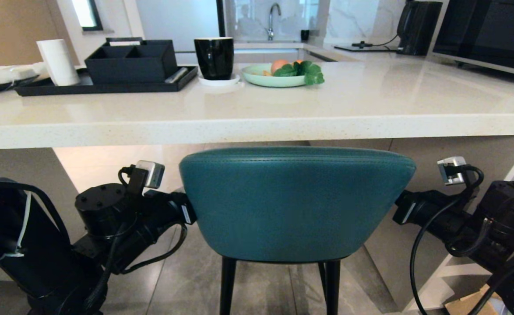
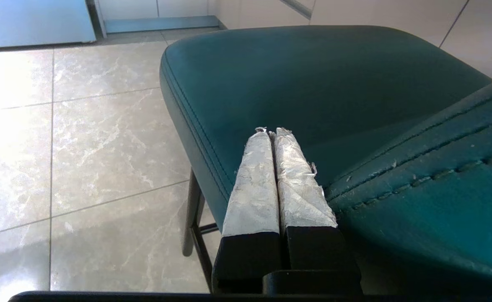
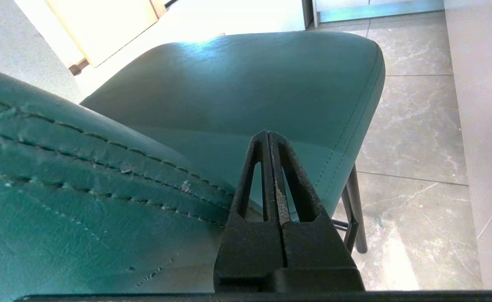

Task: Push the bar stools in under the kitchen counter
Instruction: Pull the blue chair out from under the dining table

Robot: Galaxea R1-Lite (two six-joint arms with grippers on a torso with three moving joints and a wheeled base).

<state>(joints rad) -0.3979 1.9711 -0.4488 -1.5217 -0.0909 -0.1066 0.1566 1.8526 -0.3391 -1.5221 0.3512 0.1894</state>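
A teal bar stool with a curved back and black legs stands in front of me, its back just below the edge of the kitchen counter. My left arm reaches in at the back's left edge and my right arm at its right edge. In the head view the back hides both sets of fingertips. The left gripper is shut, its taped fingers beside the back's left edge, above the seat. The right gripper is shut and empty, over the seat's other side.
On the counter stand a black tray with an organiser, a paper roll, a black mug and a green plate of fruit. A microwave sits at the far right. The counter's slab side panel is right of the stool.
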